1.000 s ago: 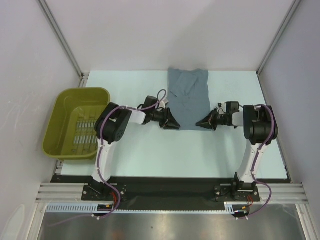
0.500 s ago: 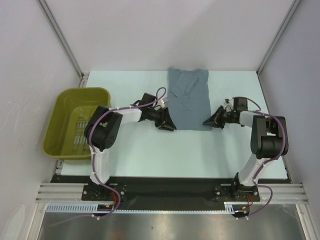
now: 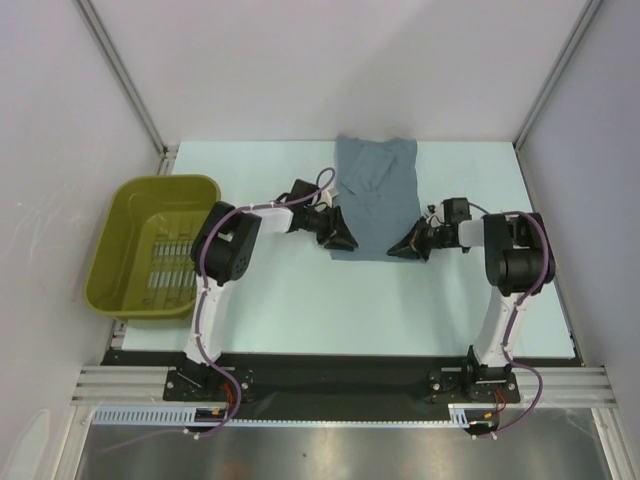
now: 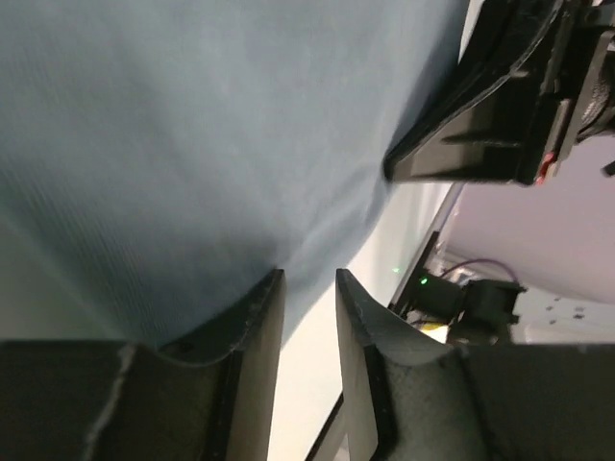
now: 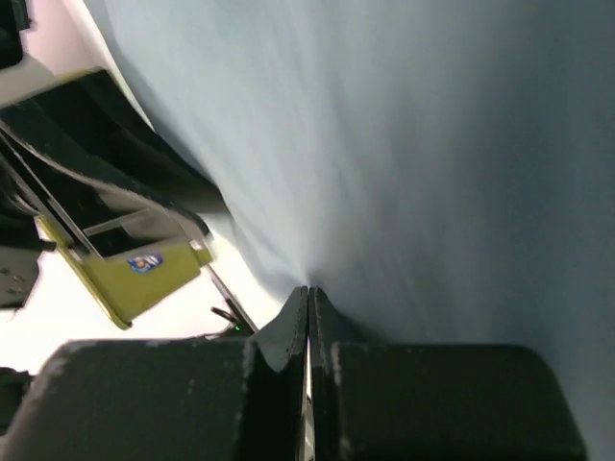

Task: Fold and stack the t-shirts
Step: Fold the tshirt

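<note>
Mid-fold on the t-shirt [image 3: 375, 195]: slate blue-grey, lying as a long narrowed strip at the far middle of the table [image 3: 280, 300], well apart from the olive basket [image 3: 150, 250] on the left. Flanked at its near hem by both pincers, with the left gripper [image 3: 338, 238] at the near-left corner and the right gripper [image 3: 408, 246] at the near-right. Seen from the right wrist: fingers [image 5: 274, 346] pressed together with cloth lying under the tips, so not yet clamped on the hem. Seen from the left wrist: fingers [image 4: 252, 327] a little apart, pale table showing through the slot, the cloth edge reaching only the tips. Probably not yet pinching, though hard to be sure from so close and blurred a view. Judged to be the grasp stage of a crosswise fold, near hem toward far collar. Next calls for getting each pincer clamped on its corner, then lifting both corners level and together, carrying them away over the strip and laying them down square near the far edge. No folded pile in sight, so stacking looks some way off.
</note>
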Controlling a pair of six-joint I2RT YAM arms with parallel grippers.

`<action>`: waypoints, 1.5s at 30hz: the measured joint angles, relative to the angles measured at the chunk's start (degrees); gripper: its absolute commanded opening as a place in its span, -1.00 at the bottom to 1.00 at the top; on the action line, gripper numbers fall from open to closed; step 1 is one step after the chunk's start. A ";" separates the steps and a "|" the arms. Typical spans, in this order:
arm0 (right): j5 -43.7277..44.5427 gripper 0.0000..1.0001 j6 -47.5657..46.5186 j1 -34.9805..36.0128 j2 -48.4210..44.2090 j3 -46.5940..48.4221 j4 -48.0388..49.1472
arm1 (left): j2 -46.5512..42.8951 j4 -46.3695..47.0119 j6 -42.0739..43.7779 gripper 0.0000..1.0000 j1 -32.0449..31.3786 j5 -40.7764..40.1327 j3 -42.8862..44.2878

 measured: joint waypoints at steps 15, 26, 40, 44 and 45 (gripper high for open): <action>13.07 0.29 -11.98 -8.39 -20.96 -1.68 -25.68 | -24.81 -15.91 11.91 0.77 0.74 -7.82 -14.97; 10.80 0.11 -12.02 -11.56 -15.82 -6.21 -24.15 | -19.91 -7.54 0.85 0.39 4.17 -9.03 -21.14; 6.82 0.09 -11.67 -11.58 -9.97 -2.84 -22.45 | -13.29 -5.22 -6.43 0.15 4.04 -11.21 -14.32; 6.58 0.06 -11.69 -11.65 -8.68 -1.29 -22.51 | -12.17 -5.01 -7.10 0.14 4.00 -10.29 -13.44; 6.62 0.06 -11.67 -11.69 -8.31 -0.87 -22.51 | -12.09 -5.01 -7.19 0.15 4.00 -10.27 -13.40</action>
